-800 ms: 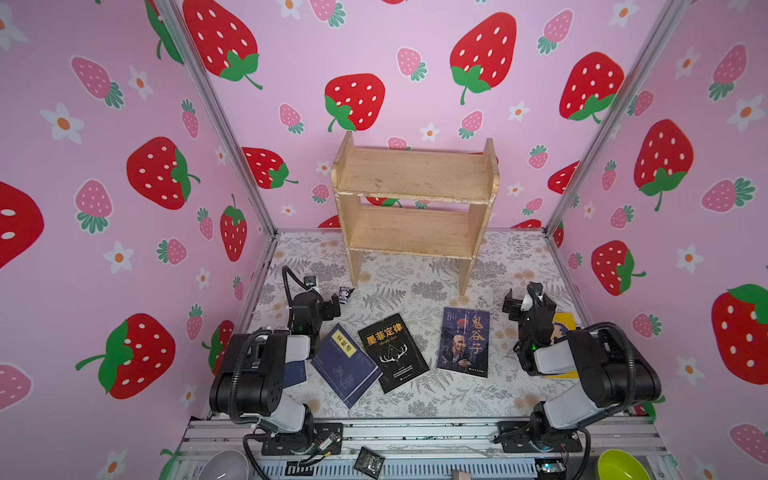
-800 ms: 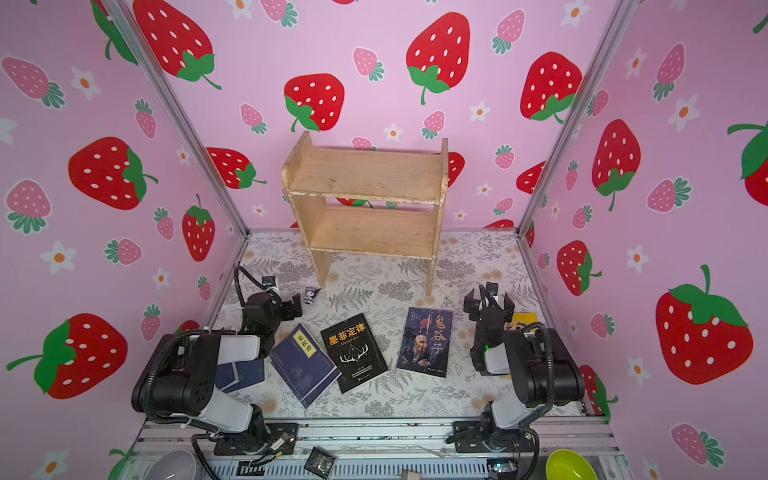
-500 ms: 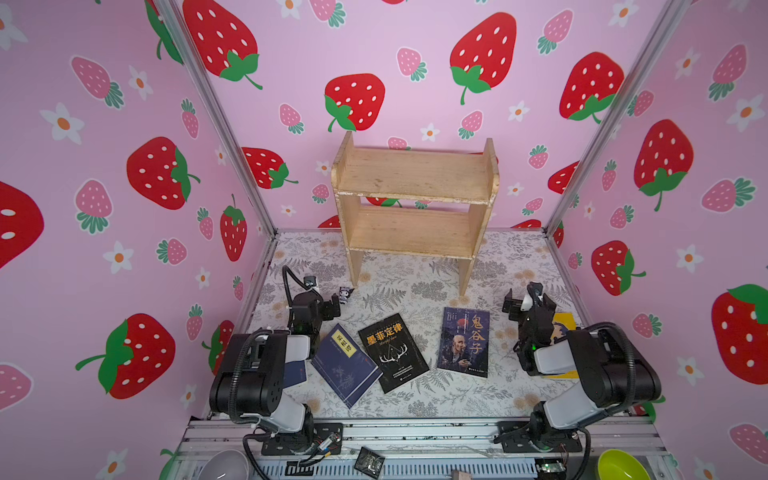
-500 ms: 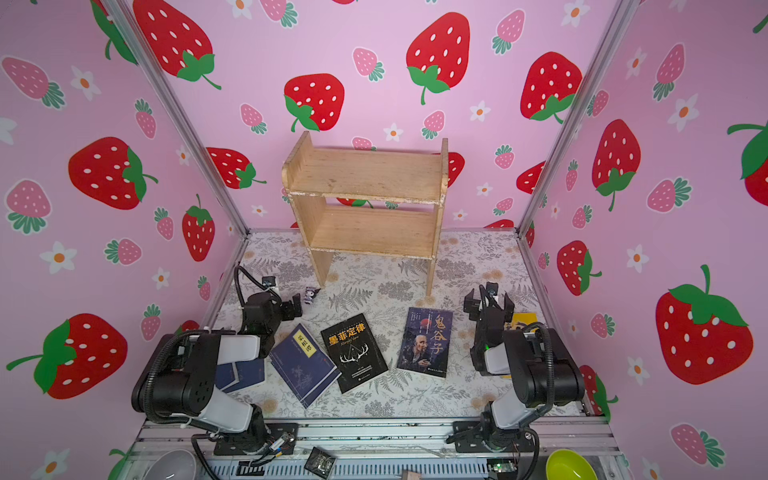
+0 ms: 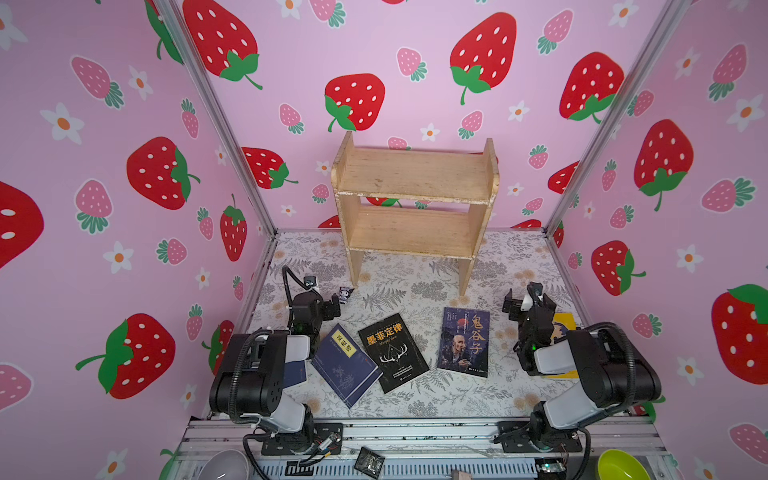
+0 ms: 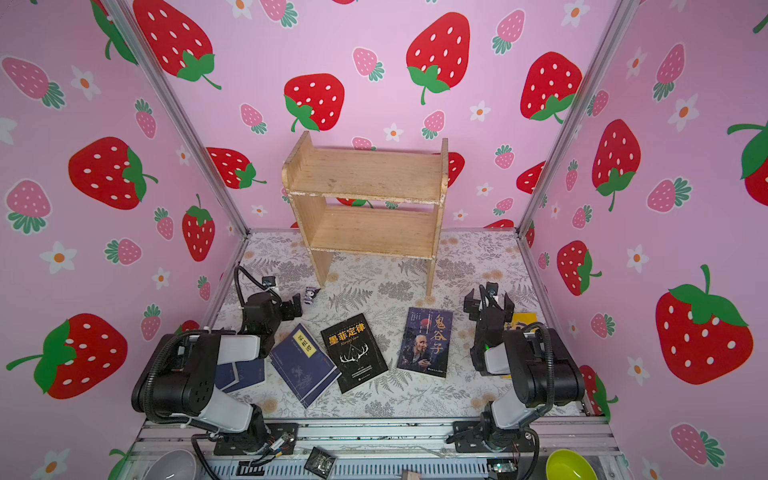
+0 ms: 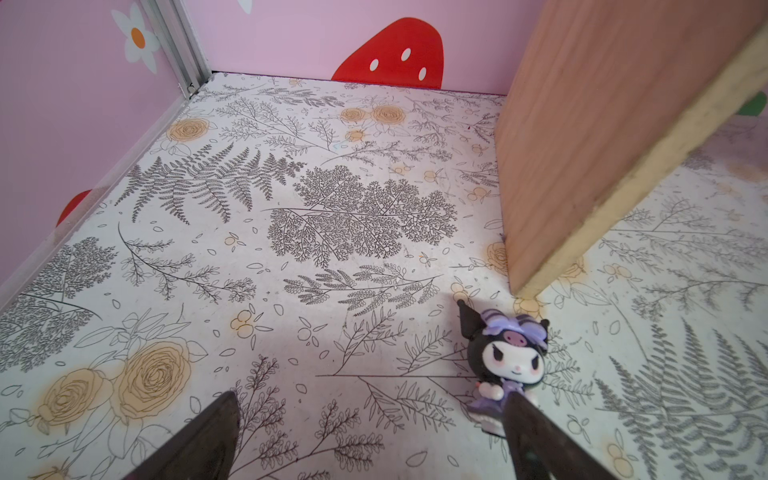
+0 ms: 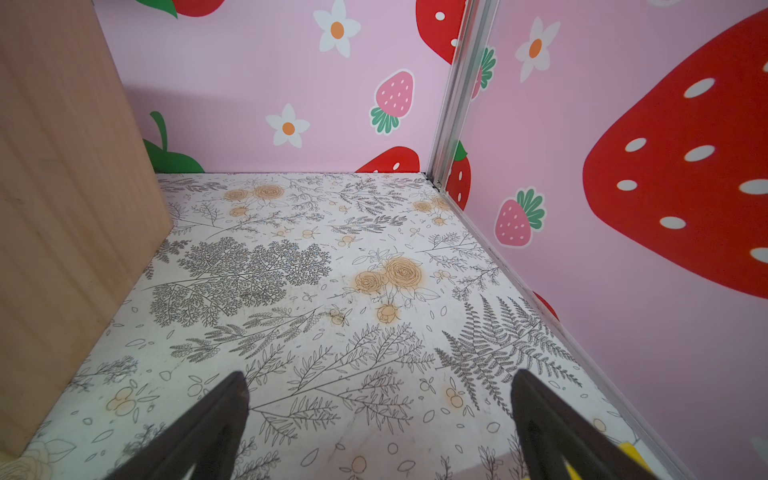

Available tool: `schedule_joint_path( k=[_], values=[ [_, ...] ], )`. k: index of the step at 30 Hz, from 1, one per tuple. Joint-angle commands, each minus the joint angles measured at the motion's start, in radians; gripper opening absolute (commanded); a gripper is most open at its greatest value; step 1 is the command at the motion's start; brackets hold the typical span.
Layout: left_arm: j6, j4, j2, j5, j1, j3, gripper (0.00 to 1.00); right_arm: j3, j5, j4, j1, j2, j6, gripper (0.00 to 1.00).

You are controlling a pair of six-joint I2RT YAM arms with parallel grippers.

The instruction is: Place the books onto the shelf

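Left end effector (image 5: 328, 303): wide, empty; navy book (image 5: 345, 363) lies diagonal, just toward its base.
Right end effector (image 5: 524, 301): wide, empty, yellow book (image 5: 565, 324) nearest.

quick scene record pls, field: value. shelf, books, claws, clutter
shelf: wooden shelf upright at the back wall, no books on either tier
books flat on mat: navy book, black antler book, old-man book
partly hidden: yellow book under the right arm; second navy book under the left arm
left claw: open, holds nothing
right claw: open, holds nothing
clutter: figurine near a front shelf leg, just ahead of the left claw
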Motion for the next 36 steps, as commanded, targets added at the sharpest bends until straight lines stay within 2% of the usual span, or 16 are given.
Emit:
schedule_joint_path(
  k=[1, 11, 12, 16, 19, 22, 25, 27, 31, 33, 36],
  values=[
    [0.018, 0.012, 0.004, 0.007, 0.003, 0.029, 0.99, 0.006, -0.003, 0.019, -0.005, -0.001, -0.006, 1.0],
    [0.008, 0.014, -0.001, -0.013, 0.004, 0.032, 0.99, 0.0, -0.008, 0.033, -0.006, -0.011, -0.009, 1.0],
    [-0.004, -0.047, -0.024, -0.035, 0.002, 0.058, 0.99, 0.003, -0.017, -0.001, -0.004, -0.048, -0.015, 1.0],
    [-0.051, -0.443, -0.219, -0.052, -0.004, 0.21, 0.99, 0.092, 0.008, -0.387, -0.001, -0.306, 0.041, 1.0],
    [-0.214, -0.626, -0.341, -0.054, -0.034, 0.284, 0.99, 0.17, -0.091, -0.645, 0.011, -0.477, 0.131, 1.0],
    [-0.365, -0.829, -0.423, -0.068, -0.095, 0.351, 0.99, 0.229, -0.18, -0.834, 0.051, -0.584, 0.226, 1.0],
    [-0.524, -0.927, -0.519, 0.001, -0.188, 0.341, 0.99, 0.284, -0.256, -1.018, 0.128, -0.648, 0.37, 1.0],
    [-0.608, -0.945, -0.575, 0.034, -0.261, 0.307, 0.99, 0.289, -0.317, -1.063, 0.197, -0.657, 0.461, 1.0],
    [-0.779, -0.965, -0.652, 0.058, -0.4, 0.231, 0.99, 0.26, -0.357, -1.019, 0.423, -0.644, 0.594, 1.0],
    [-0.833, -0.97, -0.654, 0.078, -0.465, 0.208, 0.99, 0.274, -0.368, -1.004, 0.522, -0.597, 0.643, 1.0],
    [-0.919, -1.011, -0.634, 0.042, -0.571, 0.196, 0.99, 0.327, -0.362, -1.011, 0.634, -0.524, 0.692, 1.0]
  ],
)
